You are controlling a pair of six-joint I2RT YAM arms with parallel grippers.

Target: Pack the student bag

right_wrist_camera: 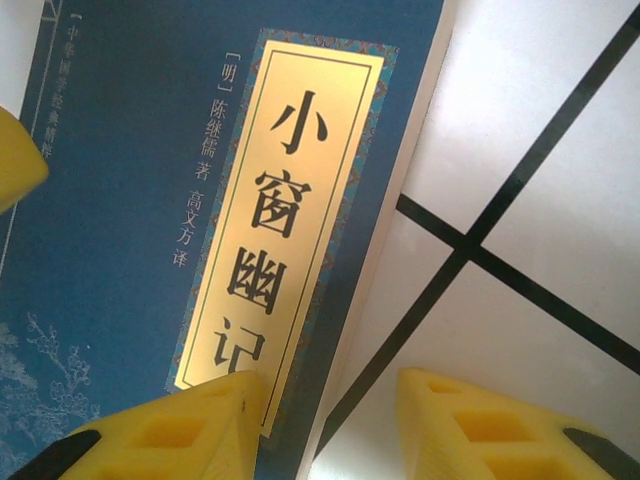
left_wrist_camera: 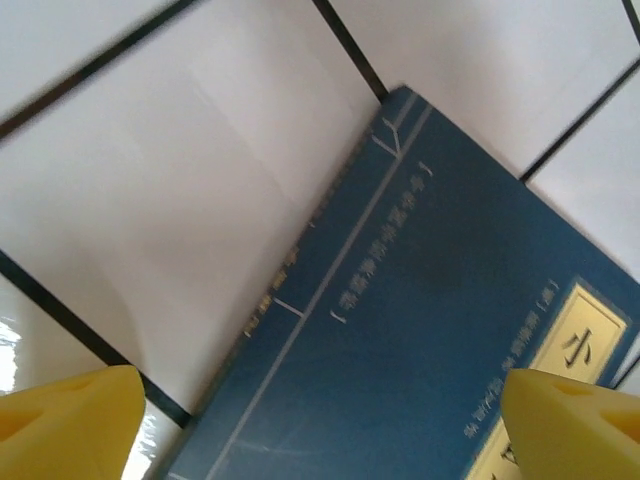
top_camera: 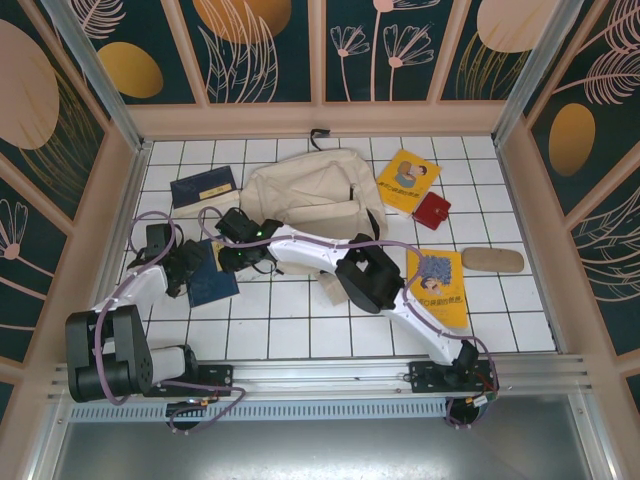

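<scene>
The student bag [top_camera: 305, 195], a cream fabric backpack, lies at the back middle of the tiled table. In front of it to the left lies a dark blue book [top_camera: 213, 283] with a gold title label [right_wrist_camera: 275, 210]. My left gripper [top_camera: 185, 270] hovers open over the book's left part [left_wrist_camera: 400, 330], its yellow fingertips [left_wrist_camera: 70, 420] wide apart. My right gripper [top_camera: 238, 258] is at the book's right edge [right_wrist_camera: 400, 250]. Its jaws stand apart: one fingertip [right_wrist_camera: 170, 430] is over the cover, the other over the bare tile. Nothing is held.
A second blue book [top_camera: 203, 190] lies left of the bag. Two yellow books [top_camera: 408, 178] [top_camera: 437, 287], a red wallet [top_camera: 432, 210] and a beige pouch [top_camera: 492, 260] lie to the right. Patterned walls enclose the table.
</scene>
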